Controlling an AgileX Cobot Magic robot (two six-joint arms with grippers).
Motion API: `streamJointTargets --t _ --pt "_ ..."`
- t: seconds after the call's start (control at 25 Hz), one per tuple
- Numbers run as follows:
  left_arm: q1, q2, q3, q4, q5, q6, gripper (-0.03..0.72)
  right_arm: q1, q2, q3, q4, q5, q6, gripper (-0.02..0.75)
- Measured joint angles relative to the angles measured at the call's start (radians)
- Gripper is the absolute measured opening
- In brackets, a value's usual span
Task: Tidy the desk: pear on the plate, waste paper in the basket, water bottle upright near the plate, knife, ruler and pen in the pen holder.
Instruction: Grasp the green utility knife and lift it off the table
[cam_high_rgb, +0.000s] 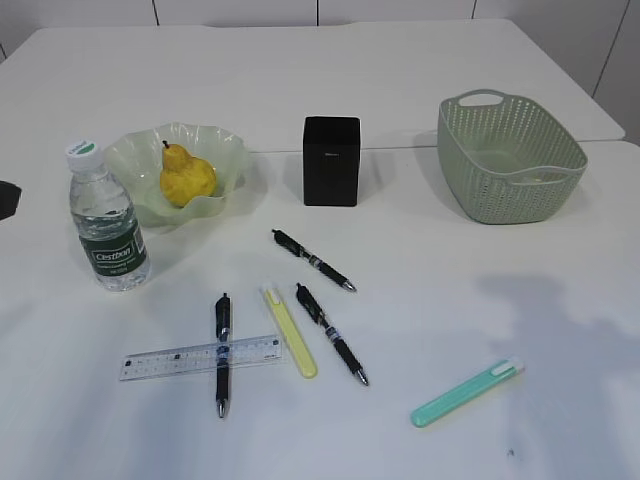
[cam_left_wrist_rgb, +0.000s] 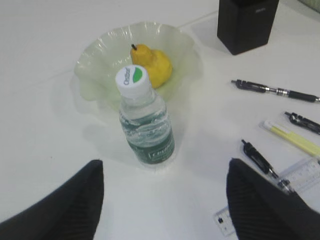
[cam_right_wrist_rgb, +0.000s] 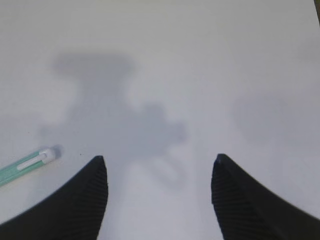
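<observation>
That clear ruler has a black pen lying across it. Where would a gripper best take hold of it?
Probably the ruler's left half, clear of the crossing pen. The ruler lies flat on the desk, so come straight down with the fingers across its narrow width, pinching the two long edges. Lifting the pen away first may be safer.

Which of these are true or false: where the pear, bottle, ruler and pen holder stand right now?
1. The pear lies in the plate. True.
2. The water bottle lies on its side. False: it stands upright beside the plate.
3. The ruler lies under a black pen. True.
4. The pen holder stands inside the basket. False: it stands on the desk, apart from the basket.
</observation>
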Motion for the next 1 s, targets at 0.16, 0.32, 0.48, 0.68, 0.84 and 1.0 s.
streamJointTargets --t 0.16,0.32,0.48,0.68,0.84,1.0 --pt "0.016 -0.001 -0.09 0.0 0.215 -0.087 0.539 0.0 0.0 -0.035 0.012 0.08 0.0 0.512" --pt "0.021 -0.002 -0.144 -0.007 0.328 -0.245 0.526 0.0 0.0 -0.039 0.036 0.141 0.0 0.512" --pt "0.021 -0.002 -0.149 -0.016 0.385 -0.283 0.487 0.0 0.0 -0.04 0.059 0.185 0.0 0.512" --pt "0.021 -0.002 -0.153 0.061 0.496 -0.287 0.469 0.0 0.0 -0.048 0.133 0.234 -0.002 0.512" --pt "0.021 -0.002 -0.153 0.07 0.611 -0.305 0.469 0.0 0.0 -0.048 0.177 0.284 -0.002 0.512" --pt "0.021 -0.002 -0.153 0.061 0.701 -0.313 0.468 0.0 0.0 -0.048 0.264 0.337 -0.002 0.512"
